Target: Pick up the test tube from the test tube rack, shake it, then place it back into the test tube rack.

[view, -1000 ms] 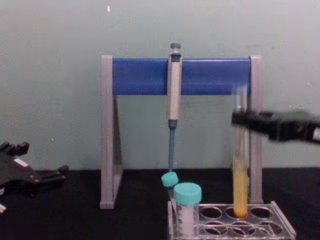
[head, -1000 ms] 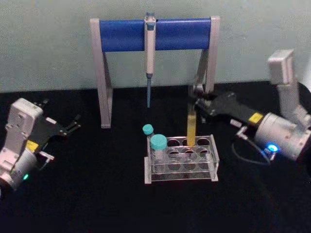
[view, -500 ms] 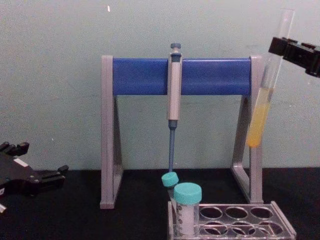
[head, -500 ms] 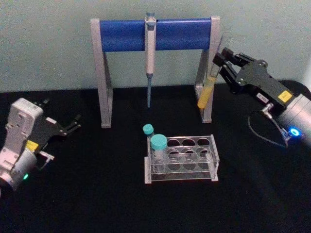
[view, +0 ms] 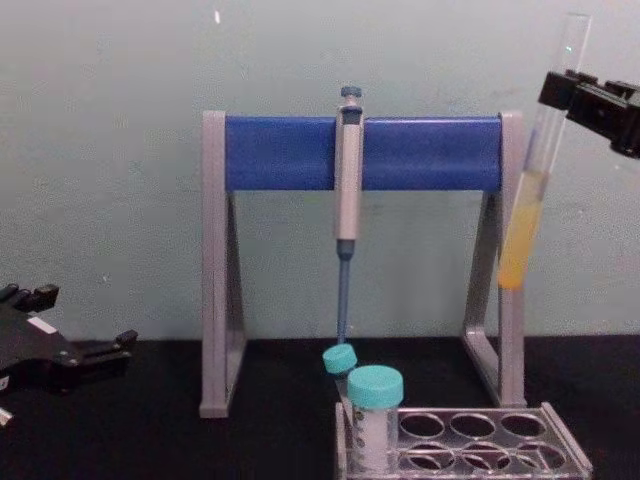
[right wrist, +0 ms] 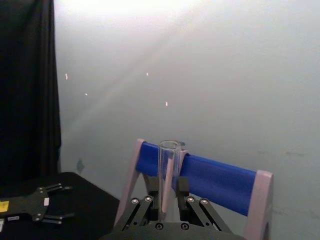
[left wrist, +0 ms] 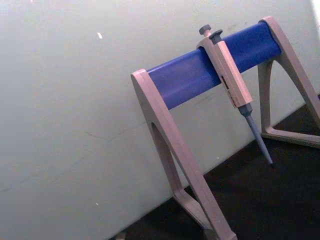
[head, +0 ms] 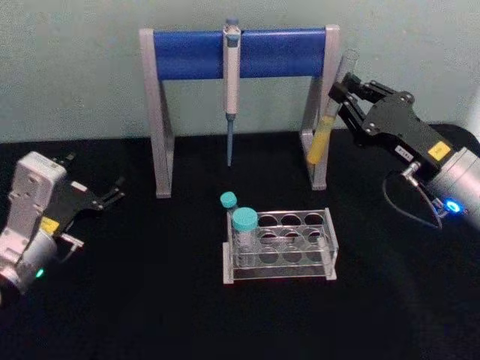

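Note:
My right gripper [head: 341,88] is shut on the upper part of the test tube [head: 324,129], a long clear tube with yellow-orange liquid in its lower part. It hangs tilted, well above the table, to the right of and above the test tube rack [head: 281,244]. In the chest view the test tube [view: 527,215] leans in front of the stand's right leg, with the right gripper [view: 565,90] at the upper right edge. The tube's open mouth [right wrist: 171,146] rises between the fingers [right wrist: 182,186] in the right wrist view. My left gripper [head: 112,193] rests open at the far left, low over the table.
A tall grey-and-blue pipette stand [head: 238,52] with a hanging pipette [head: 230,90] stands behind the rack. Two teal-capped tubes [head: 244,223] sit at the rack's left end. The rack [view: 470,450] has several free holes. Black cloth covers the table.
One second ago the tube hung upright with its bottom just at the rack's back row, gripped. The right gripper has lifted it up and to the right, tilting it. In the last half second it barely moved.

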`<state>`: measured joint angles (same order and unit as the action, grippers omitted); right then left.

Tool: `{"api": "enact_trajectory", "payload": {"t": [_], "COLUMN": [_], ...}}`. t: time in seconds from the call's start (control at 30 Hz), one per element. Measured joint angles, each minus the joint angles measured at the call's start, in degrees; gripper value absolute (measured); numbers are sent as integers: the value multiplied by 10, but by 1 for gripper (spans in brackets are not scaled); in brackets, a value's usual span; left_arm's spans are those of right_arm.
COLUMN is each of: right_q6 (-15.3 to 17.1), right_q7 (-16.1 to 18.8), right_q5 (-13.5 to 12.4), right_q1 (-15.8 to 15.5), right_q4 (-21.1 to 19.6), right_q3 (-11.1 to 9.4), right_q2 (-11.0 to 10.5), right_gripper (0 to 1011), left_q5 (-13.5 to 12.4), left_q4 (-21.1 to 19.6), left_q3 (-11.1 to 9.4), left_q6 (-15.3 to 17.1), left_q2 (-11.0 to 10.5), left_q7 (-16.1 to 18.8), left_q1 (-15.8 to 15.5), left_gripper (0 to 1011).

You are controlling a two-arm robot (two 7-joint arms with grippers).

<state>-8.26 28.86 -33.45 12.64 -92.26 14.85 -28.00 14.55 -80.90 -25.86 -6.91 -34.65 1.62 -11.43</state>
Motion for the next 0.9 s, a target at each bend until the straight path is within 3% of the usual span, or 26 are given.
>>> {"api": "enact_trajectory", "payload": {"t": [0.17, 0.3, 0.47, 0.6, 0.77, 0.9], "right_q6": [-5, 9, 49, 61, 40, 13], "right_q7": [26, 68, 130, 155, 139, 79], "right_q5": [-6, -38, -86, -96, -51, 19], "right_q1": [3, 9, 15, 15, 9, 7], "right_q4": [1, 1, -1, -5, -13, -16], "right_q3": [5, 10, 16, 15, 14, 15], "right_q2": [-2, -16, -58, -93, -130, -137], "right_gripper": [220, 220, 220, 220, 220, 220], "left_q5": [0, 0, 0, 0, 0, 0], "left_q4": [0, 0, 0, 0, 0, 0], "left_q3": [0, 0, 0, 0, 0, 0], "left_q6": [0, 0, 0, 0, 0, 0], "left_q2": [0, 0, 0, 0, 0, 0], "left_q7": [0, 0, 0, 0, 0, 0], "left_q1": [0, 0, 0, 0, 0, 0], "left_gripper": [1002, 1001, 1001, 1001, 1002, 1001]}}
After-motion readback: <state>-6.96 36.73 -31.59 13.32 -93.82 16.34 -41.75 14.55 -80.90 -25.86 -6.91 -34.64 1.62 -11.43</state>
